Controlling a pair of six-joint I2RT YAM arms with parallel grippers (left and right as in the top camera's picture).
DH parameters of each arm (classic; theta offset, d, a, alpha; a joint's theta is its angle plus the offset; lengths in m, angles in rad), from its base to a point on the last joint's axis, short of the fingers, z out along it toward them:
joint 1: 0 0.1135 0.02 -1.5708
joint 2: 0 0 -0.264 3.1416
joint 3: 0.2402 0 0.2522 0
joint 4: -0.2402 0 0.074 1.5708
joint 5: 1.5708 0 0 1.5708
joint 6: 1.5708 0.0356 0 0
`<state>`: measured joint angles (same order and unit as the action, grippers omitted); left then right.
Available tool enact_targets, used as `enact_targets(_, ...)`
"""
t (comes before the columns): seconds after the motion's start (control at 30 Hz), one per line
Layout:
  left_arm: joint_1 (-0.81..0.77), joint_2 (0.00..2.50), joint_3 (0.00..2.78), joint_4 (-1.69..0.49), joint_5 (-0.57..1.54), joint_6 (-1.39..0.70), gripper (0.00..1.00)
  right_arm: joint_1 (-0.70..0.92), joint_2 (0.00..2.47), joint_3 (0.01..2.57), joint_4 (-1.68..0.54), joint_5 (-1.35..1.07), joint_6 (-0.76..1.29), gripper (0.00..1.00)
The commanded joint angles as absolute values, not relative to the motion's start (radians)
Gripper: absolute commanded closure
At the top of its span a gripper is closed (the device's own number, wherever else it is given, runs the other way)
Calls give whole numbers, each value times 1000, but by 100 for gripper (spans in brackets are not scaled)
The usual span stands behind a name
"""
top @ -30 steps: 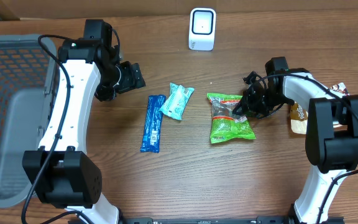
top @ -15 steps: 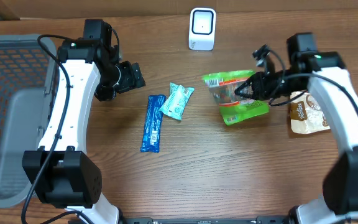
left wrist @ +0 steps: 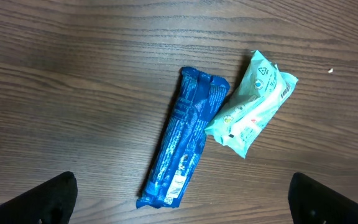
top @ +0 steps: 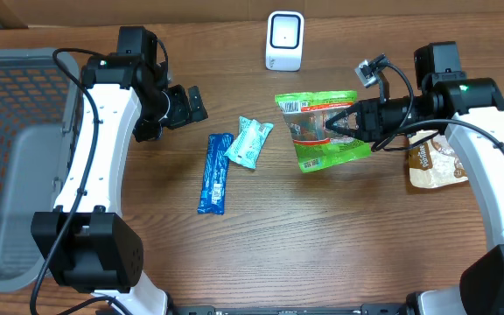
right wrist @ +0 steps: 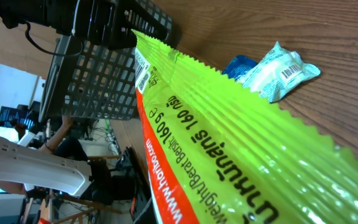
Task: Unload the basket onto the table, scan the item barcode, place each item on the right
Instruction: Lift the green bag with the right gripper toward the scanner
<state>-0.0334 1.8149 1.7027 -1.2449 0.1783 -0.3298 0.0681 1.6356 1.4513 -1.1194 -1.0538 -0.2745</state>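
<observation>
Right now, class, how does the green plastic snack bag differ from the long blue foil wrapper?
The green plastic snack bag is held up by the right claw; the long blue foil wrapper lies on the wooden table. The bag is wide, the wrapper narrow. Both are sealed packets.

1. I see the scanner point(top: 284, 40) at the tabletop's point(top: 261, 245) far edge, near the middle.
2. The basket point(top: 16, 131) sits at the far left.
3. The long wrapper point(top: 214, 172) lies mid-tabletop, with the small packet point(top: 249, 142) touching its far end on the right.
4. The snack bag point(top: 319, 129) is right of those, in the right pincer point(top: 344, 122); the pouch point(top: 433, 162) lies further right.
</observation>
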Motion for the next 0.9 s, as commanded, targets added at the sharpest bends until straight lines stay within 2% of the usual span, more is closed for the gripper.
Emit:
enact_targets(0.0, -40, 1799, 1723, -1244, 173, -314, 0, 73, 1610, 1475, -1118, -1101, -288, 96)
enact_targets(0.2, -40, 1799, 1723, -1244, 173, -314, 0, 73, 1610, 1504, -1140, -1088, -272, 96)
enact_targets(0.5, -40, 1799, 1723, -1244, 172, -314, 0, 73, 1610, 1623, -1223, -905, -215, 96)
enact_targets(0.57, -40, 1799, 1723, -1244, 172, -314, 0, 84, 1610, 1623, -1188, -729, -97, 96)
enact_targets(0.63, -40, 1799, 1723, -1244, 172, -314, 0, 125, 1612, 1623, -1130, -362, 80, 96)
enact_targets(0.77, -40, 1799, 1723, -1244, 173, -314, 0, 220, 1621, 1623, -1058, 50, 192, 96)
enact_targets(0.87, -40, 1799, 1723, -1244, 172, -314, 0, 286, 1644, 1623, -995, 231, 210, 96)
